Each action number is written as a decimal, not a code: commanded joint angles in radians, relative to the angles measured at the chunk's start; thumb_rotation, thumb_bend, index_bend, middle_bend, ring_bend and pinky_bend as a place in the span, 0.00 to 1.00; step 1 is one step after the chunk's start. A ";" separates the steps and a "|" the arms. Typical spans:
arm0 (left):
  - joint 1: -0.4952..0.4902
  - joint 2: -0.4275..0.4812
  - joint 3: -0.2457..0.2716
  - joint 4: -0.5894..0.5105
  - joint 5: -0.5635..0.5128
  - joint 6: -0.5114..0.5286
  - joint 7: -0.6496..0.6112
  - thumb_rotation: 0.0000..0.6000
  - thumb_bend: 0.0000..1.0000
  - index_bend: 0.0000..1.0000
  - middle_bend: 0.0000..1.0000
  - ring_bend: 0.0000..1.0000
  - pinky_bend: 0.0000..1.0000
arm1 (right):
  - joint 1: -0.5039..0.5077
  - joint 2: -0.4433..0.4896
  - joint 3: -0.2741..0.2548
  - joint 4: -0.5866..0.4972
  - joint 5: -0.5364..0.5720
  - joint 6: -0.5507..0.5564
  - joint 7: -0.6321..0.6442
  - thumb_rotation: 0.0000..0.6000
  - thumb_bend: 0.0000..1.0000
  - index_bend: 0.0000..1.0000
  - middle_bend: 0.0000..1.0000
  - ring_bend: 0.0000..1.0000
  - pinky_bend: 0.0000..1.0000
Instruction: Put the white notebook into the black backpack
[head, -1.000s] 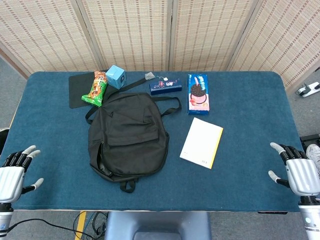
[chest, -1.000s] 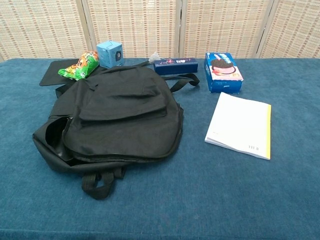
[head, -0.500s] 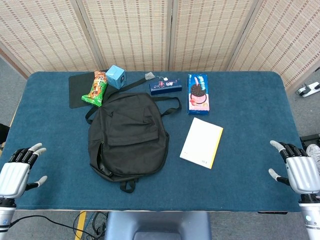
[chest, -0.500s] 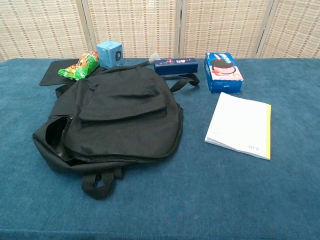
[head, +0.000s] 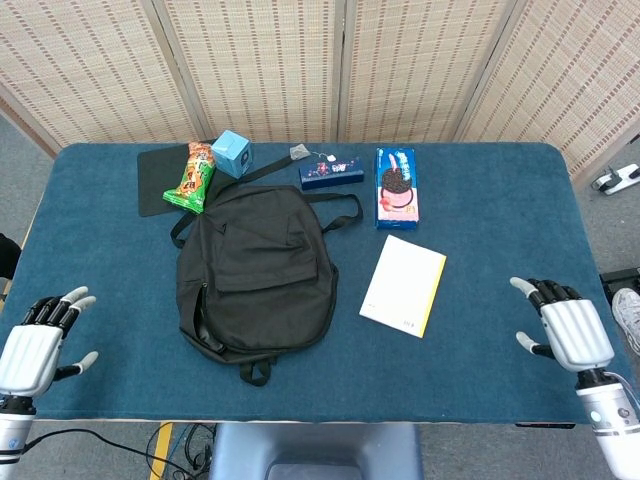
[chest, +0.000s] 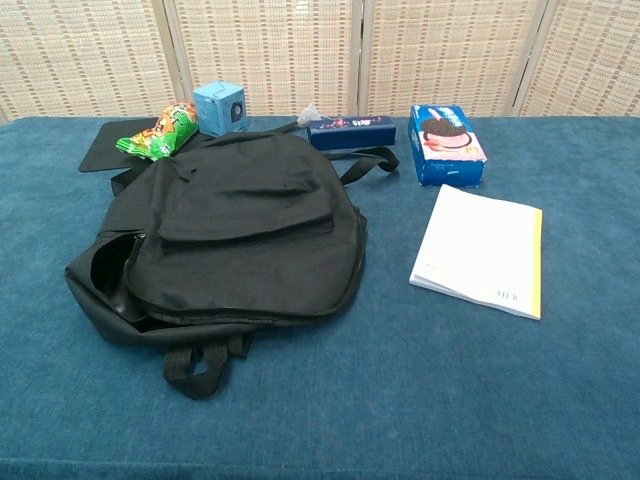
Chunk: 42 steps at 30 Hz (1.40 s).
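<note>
While the left hand has hardly moved at the near left edge of the table, the right hand has slid in from the near right edge toward the white notebook. Both hands have their fingers spread wide and hold nothing. The notebook lies flat on the table, just to the right of the black backpack, not touching it. The backpack lies flat too, and its side looks a little open in the chest view. I think the right hand is starting to reach for the notebook, so the job has only just begun.
</note>
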 joint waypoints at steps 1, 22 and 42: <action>0.004 0.000 0.002 -0.001 0.001 0.006 0.001 1.00 0.12 0.27 0.18 0.19 0.16 | 0.064 -0.039 -0.001 0.051 -0.020 -0.079 0.002 1.00 0.12 0.21 0.27 0.23 0.33; 0.035 -0.001 0.011 -0.002 -0.013 0.036 0.003 1.00 0.12 0.27 0.19 0.19 0.16 | 0.254 -0.322 -0.047 0.374 -0.118 -0.231 0.087 1.00 0.01 0.24 0.27 0.22 0.31; 0.036 -0.031 0.011 0.041 -0.036 0.015 -0.024 1.00 0.12 0.27 0.19 0.20 0.16 | 0.323 -0.489 -0.090 0.605 -0.146 -0.231 0.176 1.00 0.01 0.24 0.27 0.22 0.30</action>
